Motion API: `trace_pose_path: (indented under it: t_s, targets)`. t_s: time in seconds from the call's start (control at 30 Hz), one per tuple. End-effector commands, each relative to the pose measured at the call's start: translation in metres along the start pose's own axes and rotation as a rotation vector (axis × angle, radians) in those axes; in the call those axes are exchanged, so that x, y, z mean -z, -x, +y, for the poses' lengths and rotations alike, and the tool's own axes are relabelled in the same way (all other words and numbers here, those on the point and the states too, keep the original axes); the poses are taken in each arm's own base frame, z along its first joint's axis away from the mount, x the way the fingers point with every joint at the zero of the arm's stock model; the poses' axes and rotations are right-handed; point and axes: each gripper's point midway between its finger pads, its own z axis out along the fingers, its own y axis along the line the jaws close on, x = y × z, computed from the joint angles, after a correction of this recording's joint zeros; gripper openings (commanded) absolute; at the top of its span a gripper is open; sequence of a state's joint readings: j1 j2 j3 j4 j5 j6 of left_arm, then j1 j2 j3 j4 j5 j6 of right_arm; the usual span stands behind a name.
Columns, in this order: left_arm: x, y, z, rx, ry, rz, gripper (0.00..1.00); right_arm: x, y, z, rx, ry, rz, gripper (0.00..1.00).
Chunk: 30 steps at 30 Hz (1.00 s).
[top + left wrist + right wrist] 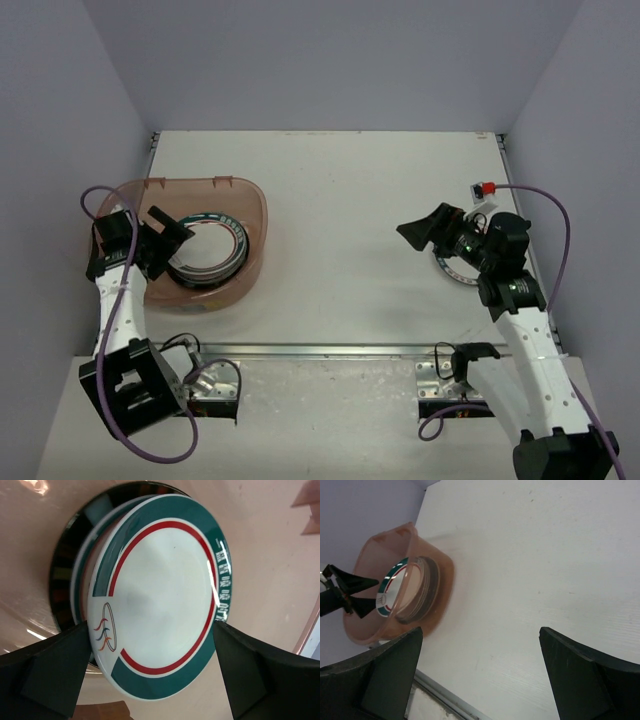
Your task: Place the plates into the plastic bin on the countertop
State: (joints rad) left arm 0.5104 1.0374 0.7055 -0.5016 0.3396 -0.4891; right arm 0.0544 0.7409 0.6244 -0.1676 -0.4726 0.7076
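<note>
The left gripper [151, 624] hangs over the plastic bin [256, 215] at the near left of the countertop [350, 190]. Its jaws are spread wide to either side of the top plate [160, 595] and pinch nothing. That plate lies on the stack of plates [207, 250] inside the bin, sitting a little off-centre over a dark-rimmed one. I judge the step in hand to be letting go and clearing out. The arm should rise straight up with the jaws wide, so that no finger [50, 670] catches the plate's rim or the bin wall, and only then swing away. Farther right, the right gripper [418, 232] is also spread and empty. It hovers beside a teal-rimmed plate [450, 272] half hidden under that arm. To fetch it well, the arm should come down over the exposed rim, pinch it firmly, wait until the left arm is clear of the bin, and lower the plate onto the stack rather than drop it. As for writing, white lettering [223, 575] runs along the top plate's teal band, but it is sideways and glare-struck, so I cannot read it reliably. An emblem [106, 627] of an oval with red, blue and orange flame strokes sits near the rim. No brand name is legible.
</note>
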Motion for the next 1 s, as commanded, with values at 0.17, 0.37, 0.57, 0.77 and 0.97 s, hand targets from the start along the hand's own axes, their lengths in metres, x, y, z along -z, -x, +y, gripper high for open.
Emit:
trace_pose_path:
  t_s: [0.17, 0.37, 0.57, 0.77, 0.97]
  targets:
    - [0.026, 0.011, -0.017, -0.102, 0.059, -0.082, 1.00, 0.020, 0.023, -0.028, 0.142, -0.216, -0.071, 0.99]
    - [0.069, 0.036, -0.022, -0.124, 0.117, -0.218, 1.00, 0.012, 0.005, -0.044, 0.097, -0.261, 0.006, 0.99]
    - [0.103, 0.041, -0.057, -0.182, -0.023, -0.262, 1.00, 0.007, -0.002, -0.063, 0.031, -0.341, 0.022, 0.99]
    - [0.131, 0.021, -0.101, -0.279, -0.280, -0.246, 1.00, 0.014, -0.002, -0.143, 0.157, -0.708, 0.051, 0.99]
    - [0.108, -0.004, -0.087, -0.317, -0.316, -0.204, 1.00, -0.027, -0.002, -0.178, 0.405, -0.951, 0.319, 0.99]
